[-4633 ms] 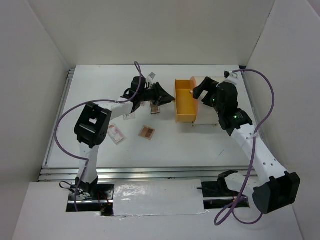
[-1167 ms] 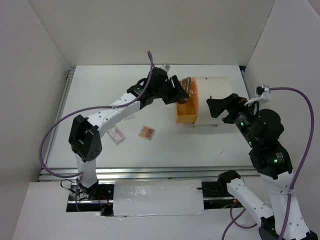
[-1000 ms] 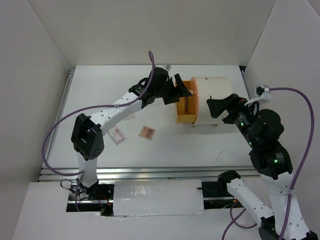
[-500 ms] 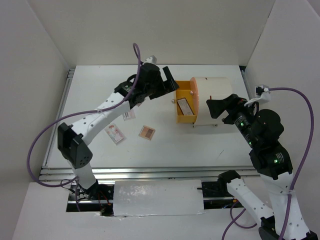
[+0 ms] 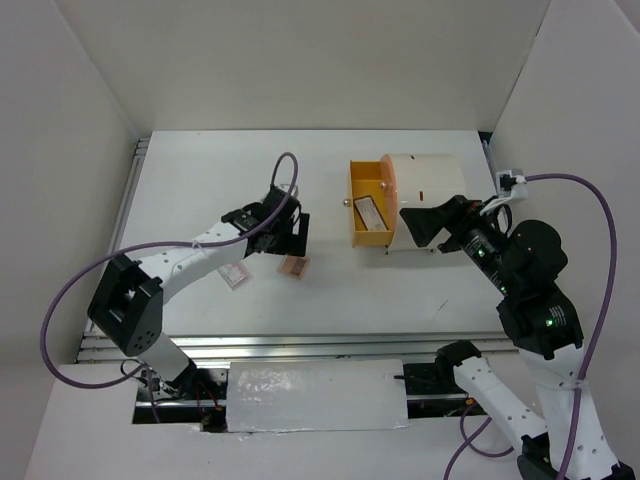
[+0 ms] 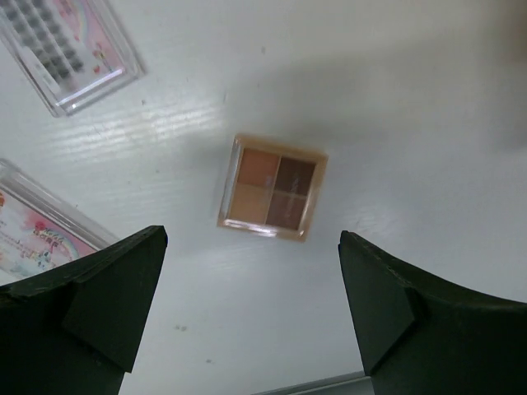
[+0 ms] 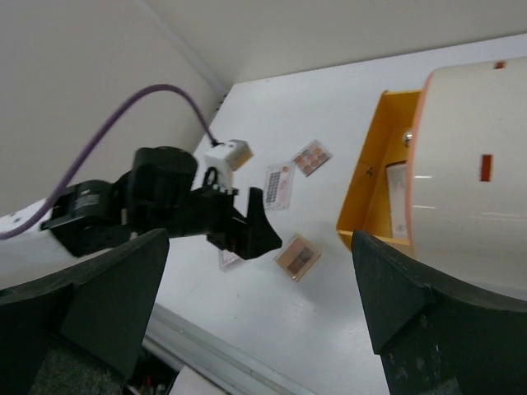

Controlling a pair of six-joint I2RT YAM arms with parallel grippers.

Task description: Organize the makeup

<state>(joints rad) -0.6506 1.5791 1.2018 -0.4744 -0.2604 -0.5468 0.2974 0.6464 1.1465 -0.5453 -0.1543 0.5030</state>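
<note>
Orange drawer (image 5: 368,178) stands pulled out of the cream tub (image 5: 435,195) with one flat packet (image 5: 370,213) lying in it, so I judge the sorting partly done and the next pick in hand. My left pincer (image 6: 251,255) hovers spread wide above the small brown-and-beige palette (image 6: 272,197), which lies flat and untouched on the bench (image 5: 200,180), left of the drawer. Next I'd have to drop straight down, straddle its edges, close, then carry it across. Two clear pink packets (image 6: 70,45) lie further left of the drawer; the nearer one could get snagged. My right pincer (image 5: 412,228), spread and empty, hangs just right of the drawer, apparently clear.
</note>
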